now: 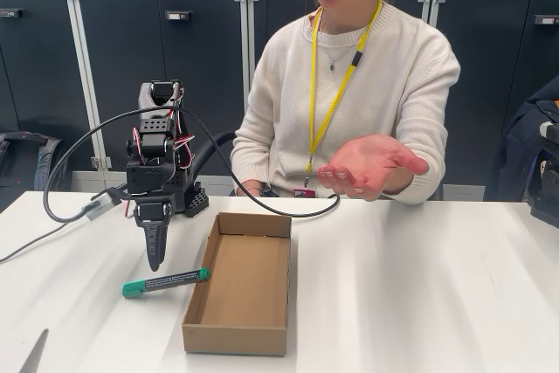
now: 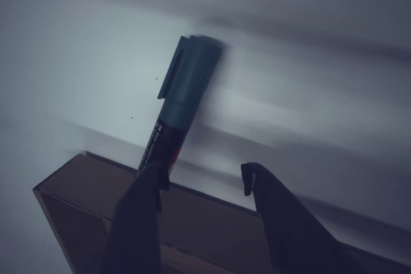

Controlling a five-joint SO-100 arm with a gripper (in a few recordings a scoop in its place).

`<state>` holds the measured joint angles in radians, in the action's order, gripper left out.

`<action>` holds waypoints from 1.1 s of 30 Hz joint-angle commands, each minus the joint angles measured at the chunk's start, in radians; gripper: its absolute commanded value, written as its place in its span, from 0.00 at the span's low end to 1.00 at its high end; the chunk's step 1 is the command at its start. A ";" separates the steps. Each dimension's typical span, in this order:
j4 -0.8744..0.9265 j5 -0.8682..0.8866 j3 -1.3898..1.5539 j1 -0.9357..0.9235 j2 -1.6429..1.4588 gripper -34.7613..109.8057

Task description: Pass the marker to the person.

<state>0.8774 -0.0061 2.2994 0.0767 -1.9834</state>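
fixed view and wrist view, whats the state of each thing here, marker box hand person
slim marker with teal-green cap and dark barrel: tilted, cap end on the white table, other end on the box's left rim, capped, not gripped
open brown cardboard box: upright, empty, right of the marker in the fixed view
black robot hand: open, pointing down just above the marker
person in cream sweater: seated behind the table, palm held out, facing up

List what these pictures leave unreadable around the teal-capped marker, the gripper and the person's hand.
- Teal-capped grey marker: label print too small in the fixed view; in the wrist view blurred, its lower end hidden behind a finger.
- Black two-finger gripper: the fixed view does not show the gap between its fingers.
- Person's other hand: mostly hidden behind the black cable and the table's edge.
- Open brown cardboard box: cut off by the wrist view's lower edge.
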 commanded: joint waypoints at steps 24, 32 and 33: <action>-0.066 0.321 -0.074 0.035 0.106 0.45; -0.058 0.321 -0.092 0.032 0.115 0.45; -0.057 0.321 -0.095 0.029 0.115 0.45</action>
<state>0.8191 0.3083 2.2580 0.1043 -1.8638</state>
